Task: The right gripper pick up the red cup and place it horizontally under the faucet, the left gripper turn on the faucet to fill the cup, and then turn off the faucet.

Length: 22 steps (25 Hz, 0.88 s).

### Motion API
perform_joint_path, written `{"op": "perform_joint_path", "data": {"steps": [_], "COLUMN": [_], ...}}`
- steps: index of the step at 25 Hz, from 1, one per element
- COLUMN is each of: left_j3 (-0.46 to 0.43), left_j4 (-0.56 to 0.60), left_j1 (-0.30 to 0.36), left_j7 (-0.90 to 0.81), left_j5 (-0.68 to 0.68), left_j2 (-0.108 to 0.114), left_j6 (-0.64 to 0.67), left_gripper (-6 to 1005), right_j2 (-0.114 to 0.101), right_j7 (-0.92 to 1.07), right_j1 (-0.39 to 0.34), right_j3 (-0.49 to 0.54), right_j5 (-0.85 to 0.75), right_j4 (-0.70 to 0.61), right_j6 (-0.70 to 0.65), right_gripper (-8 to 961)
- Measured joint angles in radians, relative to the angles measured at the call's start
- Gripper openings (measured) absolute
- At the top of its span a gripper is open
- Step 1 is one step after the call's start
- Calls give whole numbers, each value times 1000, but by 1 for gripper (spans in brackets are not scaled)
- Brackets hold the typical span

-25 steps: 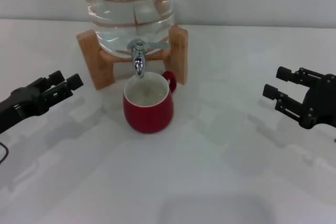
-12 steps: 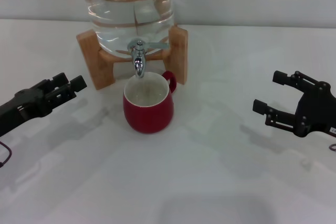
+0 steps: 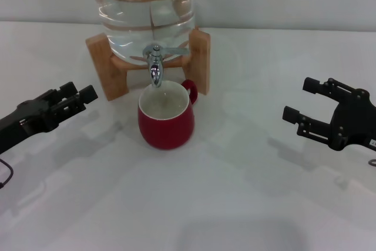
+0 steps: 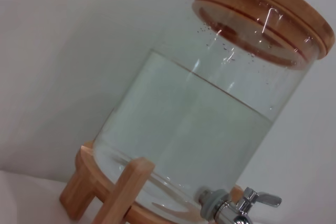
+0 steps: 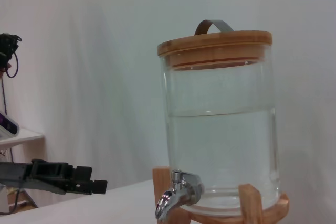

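A big clear water jug (image 3: pixel 147 10) sits at the back of the white bench (image 3: pixel 235 204), cradled in a wooden stand (image 3: pixel 200 57) whose legs flank it. Water fills most of the jug, and a wooden lid (image 5: pixel 215 45) with a grey strap handle (image 5: pixel 212 24) caps it.

cup (image 3: pixel 166 123) under faucet (image 3: pixel 155 69), btwn grippers

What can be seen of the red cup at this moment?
The red cup is a rounded dark-red mug, ceramic by its look, with an off-white inside and a small red loop handle toward the wooden stand. It stands upright on the white table, mouth up, directly below the spout of the faucet. No stream of water shows. Neither the left gripper nor the right gripper touches it; both are well off to the sides.
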Motion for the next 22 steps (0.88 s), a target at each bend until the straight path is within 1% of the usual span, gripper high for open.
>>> {"op": "perform_joint_path", "data": {"steps": [14,17,22], "left_j3": [-1,0,1], "left_j4": [0,0,0], "left_j1": [-1,-1,-1], "left_j7": [2,1,1], "left_j5": [0,0,0], "left_j2": [0,0,0], "left_j6": [1,0,0], "left_gripper": [841,841,841], "right_j2": [1,2,2], "right_j7": [-2,-1,-2], "right_j1": [6,6,7], "right_j3": [3,-1,-8], "right_j5": [4,2,0], "right_j4": [-7,-9,-10], "right_j6": [2,-4,-2], "right_gripper": [644,648,739]}}
